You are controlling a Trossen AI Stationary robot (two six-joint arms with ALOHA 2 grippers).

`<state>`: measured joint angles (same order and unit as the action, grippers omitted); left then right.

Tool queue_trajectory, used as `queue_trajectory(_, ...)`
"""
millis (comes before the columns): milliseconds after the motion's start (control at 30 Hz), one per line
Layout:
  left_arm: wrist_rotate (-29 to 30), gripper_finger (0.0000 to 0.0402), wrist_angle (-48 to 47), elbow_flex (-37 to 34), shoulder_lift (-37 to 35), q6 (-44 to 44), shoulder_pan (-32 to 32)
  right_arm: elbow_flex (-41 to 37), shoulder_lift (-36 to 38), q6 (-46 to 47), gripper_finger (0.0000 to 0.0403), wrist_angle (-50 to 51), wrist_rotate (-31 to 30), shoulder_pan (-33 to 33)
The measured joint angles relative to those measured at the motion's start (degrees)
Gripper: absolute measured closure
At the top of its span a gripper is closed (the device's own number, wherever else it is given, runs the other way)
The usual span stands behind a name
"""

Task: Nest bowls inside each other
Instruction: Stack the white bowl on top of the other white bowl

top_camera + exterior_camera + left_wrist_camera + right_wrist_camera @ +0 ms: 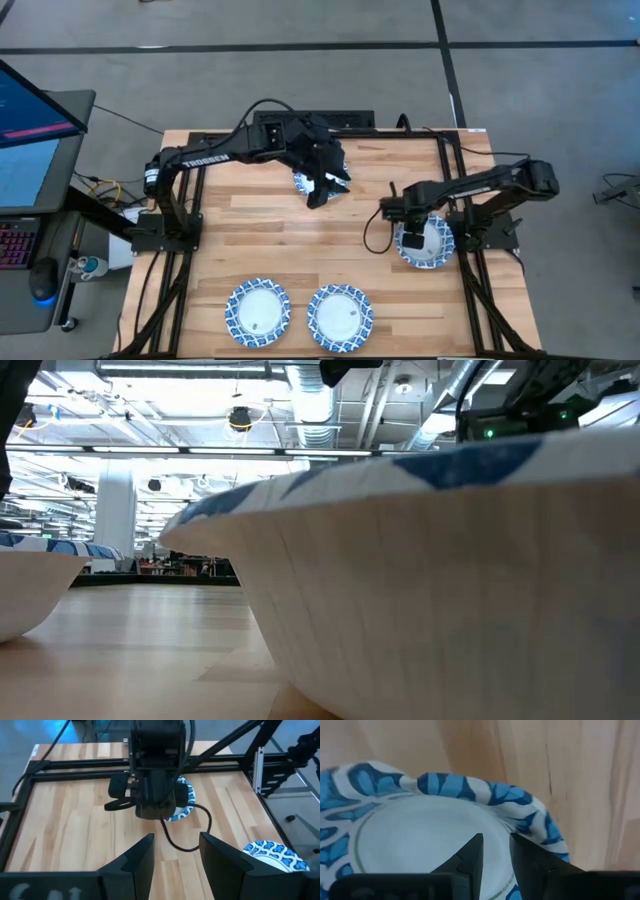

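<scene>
Four bowls with white centres and blue-patterned rims show on the wooden table. One bowl (pixel 301 183) lies mid-table toward the far side, partly under my left gripper (pixel 322 192), which hangs open (pixel 177 852) above the table and touches nothing. Another bowl (pixel 435 245) (pixel 420 835) sits at the right. My right gripper (pixel 410 238) (pixel 495 845) points down over this bowl's left part, its fingers a narrow gap apart, nothing between them. Two more bowls (pixel 257 311) (pixel 340 317) rest near the front edge. My right gripper comes from above, and its fingertips (pixel 476 845) stand close over the bowl's white inside (pixel 492 827), just within the rim. I cannot tell whether they touch it.
The low view is filled by the two front bowls (pixel 450 580) (pixel 20 585). Black frame rails (pixel 450 170) run along the table's right part, and a cable (pixel 185 842) loops from the right arm. A monitor (pixel 30 140) stands left of the table.
</scene>
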<state>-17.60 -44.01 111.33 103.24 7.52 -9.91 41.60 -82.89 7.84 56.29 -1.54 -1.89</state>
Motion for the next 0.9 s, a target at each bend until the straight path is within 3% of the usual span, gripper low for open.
queue_trajectory(467, 0.26, 0.0256, -0.37, 0.00, 0.00, 0.37, -1.50, 2.85, -2.63, -5.19, 0.0290, -8.12, -3.36, -0.17)
queue_trajectory(700, 0.28, 0.0256, -0.81, 0.00, 0.00, -1.15, -2.47, 2.97, -2.63, -5.30, 0.0391, -8.54, -4.37, -1.73)
queue_trajectory(900, 1.43, 0.0256, -1.60, 0.02, 0.00, -1.21, -2.47, 3.84, -2.63, 0.33, 0.0356, -9.02, 0.10, -2.37)
